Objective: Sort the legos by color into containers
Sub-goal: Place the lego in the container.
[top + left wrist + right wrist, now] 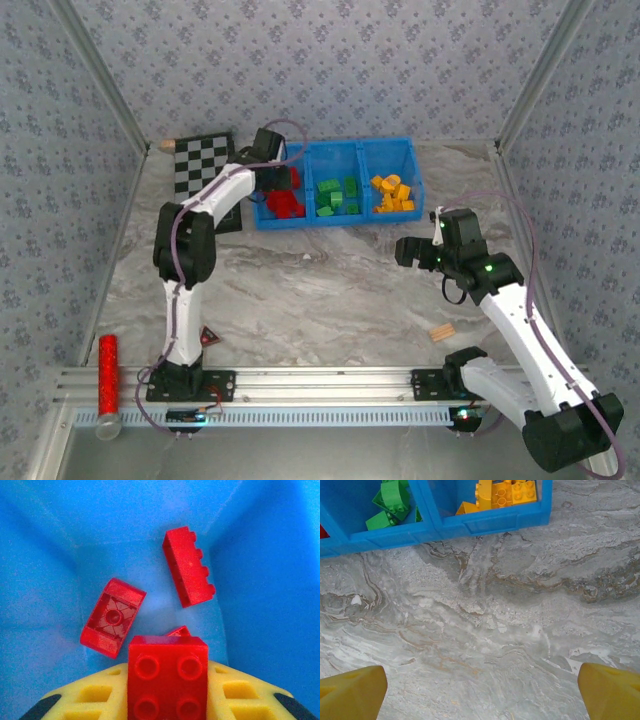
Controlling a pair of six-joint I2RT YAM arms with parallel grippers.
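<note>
Right up against the left wrist lens, a red square brick (167, 677), studs facing the camera, is pinched between the yellow fingers (95, 695) of the left gripper (167, 700). That pincer is clenched on it. It hangs over the left compartment of the blue tray (335, 222), and that makes sense, since this is where red goes. Below it lie an upturned red brick (112, 617) and a long red brick (189, 567) on its side.

From the top view, the tray sits at the far side of the marble table (330, 300). The green bricks (338, 195) are in the middle compartment and the orange-yellow bricks (392, 193) in the right one. I can spot no loose brick on the table, so this looks like the final drop; opening the fingers should finish it.

The right gripper (480, 690) hovers over bare marble near the tray, its pincer released and spread wide, apparently waiting out of the way. A tan wooden block (442, 331) lies nearer its base, rightly left alone.
</note>
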